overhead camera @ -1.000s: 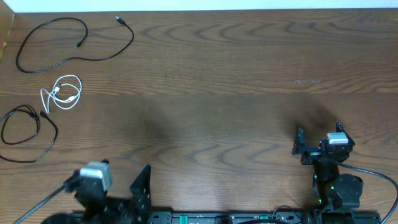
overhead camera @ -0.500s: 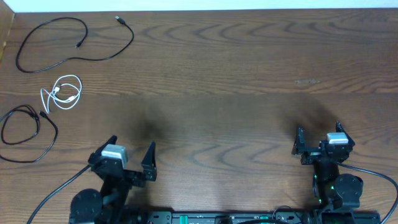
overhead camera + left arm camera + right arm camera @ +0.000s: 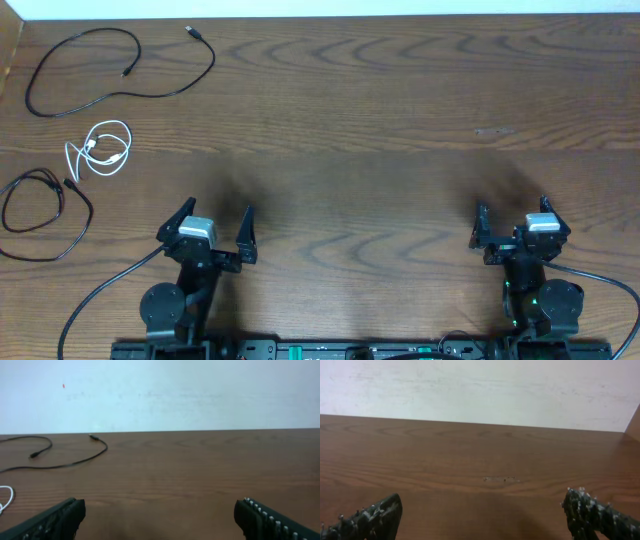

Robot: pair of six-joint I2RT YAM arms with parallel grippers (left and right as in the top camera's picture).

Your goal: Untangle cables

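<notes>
Black fingers of the left gripper (image 3: 218,210) stand wide apart and we see nothing between them. It sits low near the 6 o'clock edge of the table (image 3: 380,130), on the left half, and points toward 12 o'clock. The right gripper (image 3: 512,208) is in the same posture on the right half, with its fingers also spread fully and nothing in them. The two grippers are well apart from each other, and both are well apart from the cables.

From the left gripper, all three cables lie toward 10 and 11 o'clock, near the left edge of the table. They lie separate, and none touches another. The nearest is the shorter black cable (image 3: 68,184), at about 9 to 10 o'clock, coiled in a loose loop with a tail that curves toward 6 o'clock. Just beyond it, toward 12 o'clock, the white cable (image 3: 93,145) is wound in a small coil. The longer black cable (image 3: 212,60) lies farthest, close to the 12 o'clock edge, spread in a wide open curve.

In the left wrist view we see part of this long cable, and a bit of the white one at the left border. In the right wrist view we see only bare wood with a small pale scuff (image 3: 500,479), and a light wall (image 3: 480,390) behind the table
</notes>
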